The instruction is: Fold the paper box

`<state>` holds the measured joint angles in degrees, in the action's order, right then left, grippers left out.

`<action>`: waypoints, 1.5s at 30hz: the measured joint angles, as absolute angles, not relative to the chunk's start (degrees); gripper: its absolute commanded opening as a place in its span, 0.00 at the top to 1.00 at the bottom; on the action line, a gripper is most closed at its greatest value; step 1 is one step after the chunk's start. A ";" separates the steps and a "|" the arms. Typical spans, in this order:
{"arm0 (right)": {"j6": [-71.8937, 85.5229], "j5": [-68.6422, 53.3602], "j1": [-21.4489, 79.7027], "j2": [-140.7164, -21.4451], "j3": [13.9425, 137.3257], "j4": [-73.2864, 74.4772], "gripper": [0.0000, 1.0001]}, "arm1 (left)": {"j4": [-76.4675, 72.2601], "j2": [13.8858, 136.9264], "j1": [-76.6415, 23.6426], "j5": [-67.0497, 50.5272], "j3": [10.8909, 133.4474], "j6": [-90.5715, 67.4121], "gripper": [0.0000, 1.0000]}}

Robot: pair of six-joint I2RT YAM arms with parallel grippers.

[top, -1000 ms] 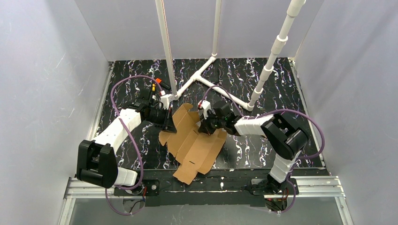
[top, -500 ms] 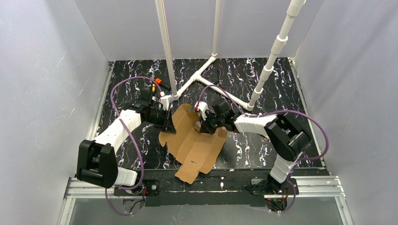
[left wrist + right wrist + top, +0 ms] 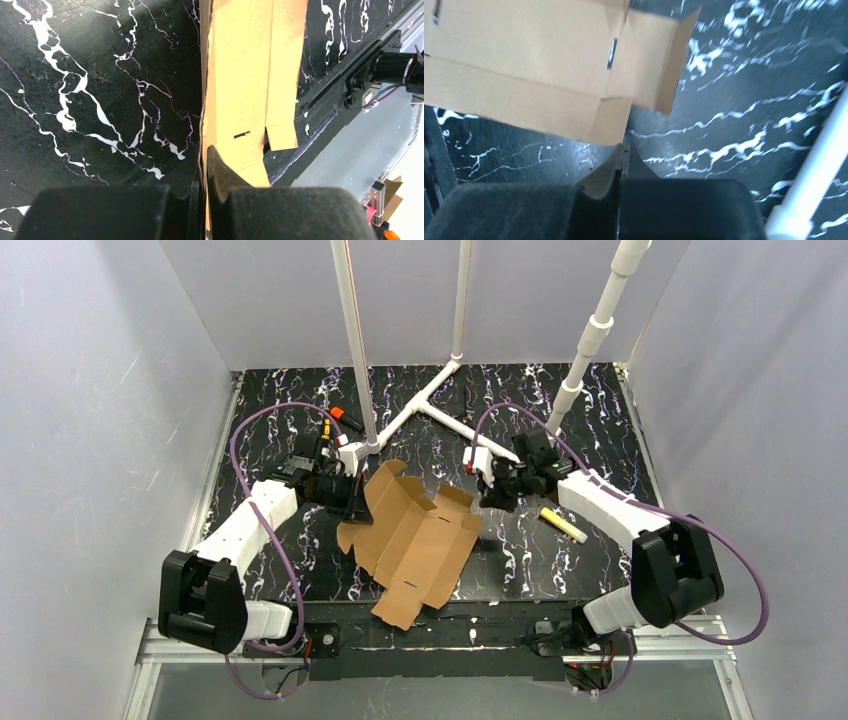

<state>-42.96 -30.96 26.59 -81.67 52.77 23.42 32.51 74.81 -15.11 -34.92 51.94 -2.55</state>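
- The paper box (image 3: 420,545) is seen as an unfolded brown cardboard sheet lying on the black, white-veined table (image 3: 560,420), near the middle and towards the near edge.
- Its nearest flap is laid over the table's near edge, between the two arm bases.
- Several panels at the far and left sides are raised from the surface, while the middle panels lie flat.
- The left end effector (image 3: 352,498) is placed at the sheet's left edge.
- In the left wrist view, the left end effector (image 3: 204,165) is closed on that edge, with the thin cardboard (image 3: 250,75) pinched between its fingers.
- The right end effector (image 3: 497,500) is held to the right of the sheet's far right corner, near it but apart from it in the overhead view.
- In the right wrist view, the right end effector (image 3: 622,155) is fully closed with nothing held between its fingers; the cardboard (image 3: 524,65) is seen just ahead of the tips.
- A yellow stick (image 3: 563,524) is seen lying on the table beside the right forearm.
- White pipes (image 3: 430,400) are laid across the far part of the table, and others rise from it.
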 measured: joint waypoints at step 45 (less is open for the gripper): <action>-47.40 -30.98 36.51 -89.41 49.50 23.62 0.99 | 31.77 73.49 -15.09 -34.72 50.94 -2.35 1.00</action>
